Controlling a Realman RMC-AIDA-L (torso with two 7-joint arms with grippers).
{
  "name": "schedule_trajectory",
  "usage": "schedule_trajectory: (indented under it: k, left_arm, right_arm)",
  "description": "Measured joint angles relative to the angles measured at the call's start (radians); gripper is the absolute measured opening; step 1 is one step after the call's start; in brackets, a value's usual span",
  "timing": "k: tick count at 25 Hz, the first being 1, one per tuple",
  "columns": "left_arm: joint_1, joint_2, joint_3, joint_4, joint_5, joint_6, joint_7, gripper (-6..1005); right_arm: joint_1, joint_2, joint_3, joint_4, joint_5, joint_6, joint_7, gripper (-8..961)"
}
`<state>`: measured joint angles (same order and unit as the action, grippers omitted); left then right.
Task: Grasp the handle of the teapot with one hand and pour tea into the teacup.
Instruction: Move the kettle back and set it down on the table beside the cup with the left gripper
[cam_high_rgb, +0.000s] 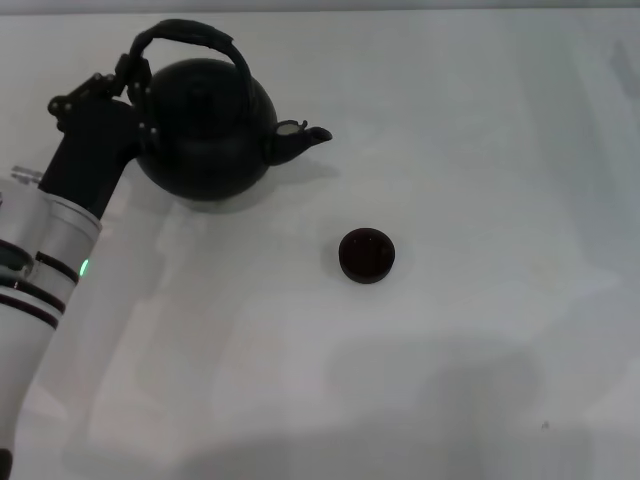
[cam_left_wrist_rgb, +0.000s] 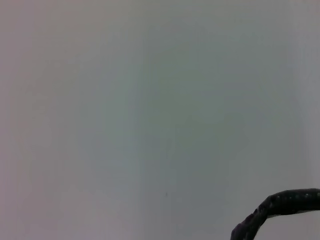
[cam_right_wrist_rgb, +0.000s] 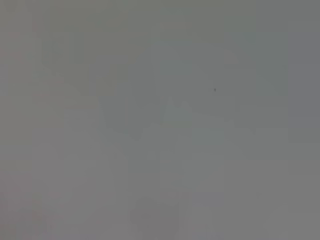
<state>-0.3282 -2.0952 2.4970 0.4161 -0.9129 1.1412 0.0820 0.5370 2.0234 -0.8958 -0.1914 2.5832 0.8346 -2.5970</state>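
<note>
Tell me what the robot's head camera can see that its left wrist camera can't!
Only the head view shows the round black teapot with its spout, the small dark teacup apart from it, and the left gripper at the near end of the handle. The left wrist view shows nothing of its own, only a short stretch of that rough handle. Both share the handle and the white table.

No text, label, brand, number or sign can be read anywhere in these views. The matte black round teapot (cam_high_rgb: 205, 125), the small dark round teacup (cam_high_rgb: 367, 254) and the pale table (cam_high_rgb: 480, 150) carry no lettering.
</note>
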Motion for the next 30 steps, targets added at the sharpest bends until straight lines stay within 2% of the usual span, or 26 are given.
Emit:
schedule_trajectory:
  k: [12, 18, 30]
  left_arm:
    - [0.006, 0.002, 0.002, -0.007, -0.03, -0.062, -0.048, 130]
    - [-0.017, 0.001, 0.003, -0.019, -0.025, -0.119, -0.05, 137]
    - [-0.009, 0.003, 0.029, -0.012, -0.026, -0.137, -0.057, 150]
  right_arm:
    - [-0.001, 0.0, 0.0, 0.0, 0.0, 0.002, 0.0, 836]
    - [-0.001, 0.0, 0.0, 0.0, 0.0, 0.001, 0.0, 836]
    - [-0.001, -0.002, 0.0, 0.0, 0.0, 0.002, 0.0, 835]
